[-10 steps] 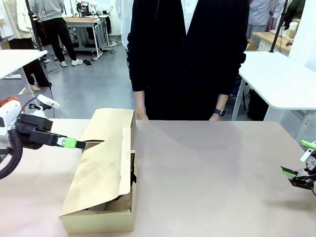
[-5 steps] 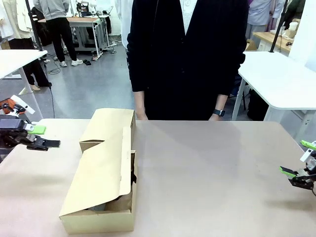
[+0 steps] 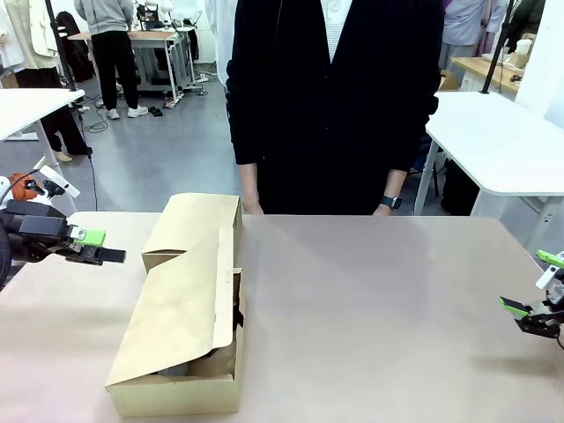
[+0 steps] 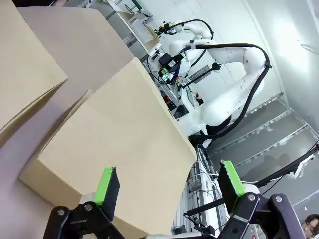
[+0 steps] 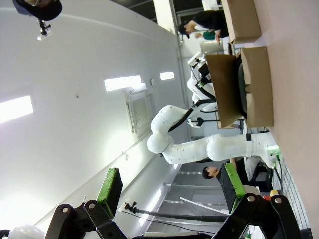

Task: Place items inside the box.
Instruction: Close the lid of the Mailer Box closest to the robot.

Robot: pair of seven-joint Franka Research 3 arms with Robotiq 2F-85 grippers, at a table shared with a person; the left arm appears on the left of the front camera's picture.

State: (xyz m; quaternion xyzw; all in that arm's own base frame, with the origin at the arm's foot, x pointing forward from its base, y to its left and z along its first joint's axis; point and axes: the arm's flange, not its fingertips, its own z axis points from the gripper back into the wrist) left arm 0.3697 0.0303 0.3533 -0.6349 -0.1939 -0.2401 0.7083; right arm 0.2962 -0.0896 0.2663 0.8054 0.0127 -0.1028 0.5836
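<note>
- The box (image 3: 181, 322), plain brown cardboard, long and shallow, lies on the left half of the tan table (image 3: 379, 317), its long axis running near to far.
- The box's wide flap lid (image 3: 176, 304) is lowered over most of the opening and stands slightly ajar along its right edge; a second folded flap (image 3: 196, 220) covers the far end.
- A dark item (image 3: 236, 315) shows through the gap under the lid on the right side; its identity cannot be told.
- A further dim shape sits in the shadowed opening at the near end of the box; too dark to identify.
- The left gripper (image 3: 95, 247) hangs above the table's left edge, left of the box and apart from it, its fingers pointing right toward the box.
- In the left wrist view the left gripper (image 4: 169, 184) has its 2 green pads (image 4: 107, 185) standing apart with nothing between them; the box (image 4: 119, 149) lies ahead of them.
- The right gripper (image 3: 531, 291) sits at the far right edge of the table, well apart from the box.
- In the right wrist view the right gripper (image 5: 172, 185) has its fingers spread wide and holds nothing; the box (image 5: 244, 84) appears far off, lid partly raised.
- A person in dark clothing (image 3: 335, 97) stands at the far side of the table, wearing a watch (image 3: 391, 200) on one wrist, hands at the far table edge.
</note>
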